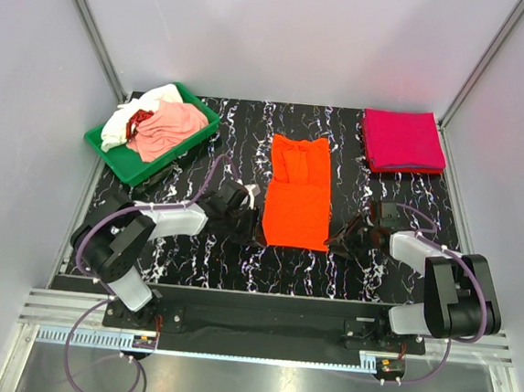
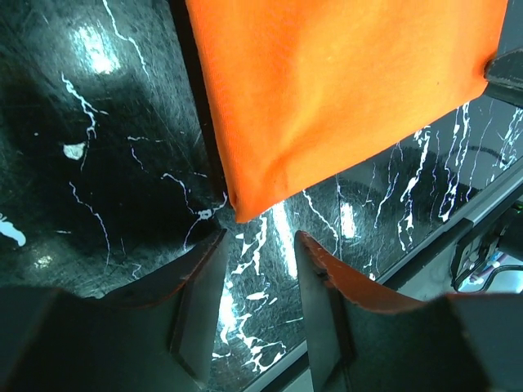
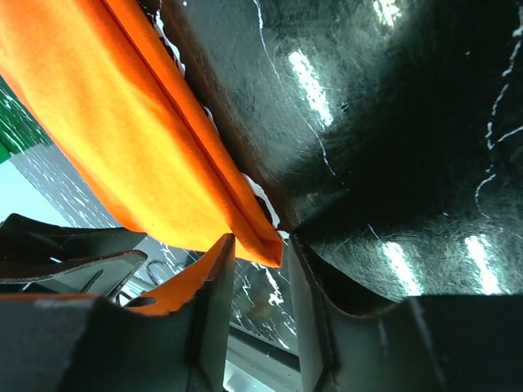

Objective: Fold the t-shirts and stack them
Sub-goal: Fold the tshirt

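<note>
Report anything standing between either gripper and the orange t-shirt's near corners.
Nothing visible does. The left gripper holds its open fingers just short of the orange t-shirt, with only bare table between. The right gripper has its open fingers right at the other near corner.

A black tabletop [image 1: 250, 122] veined with white marbling sits inside a booth of plain pale-grey walls [image 1: 285, 33] — aluminium struts [image 1: 91, 25] climb its back corners. Overhead light glints off the glossy surface and off the metal rail [image 1: 258, 341] along the near edge.
</note>
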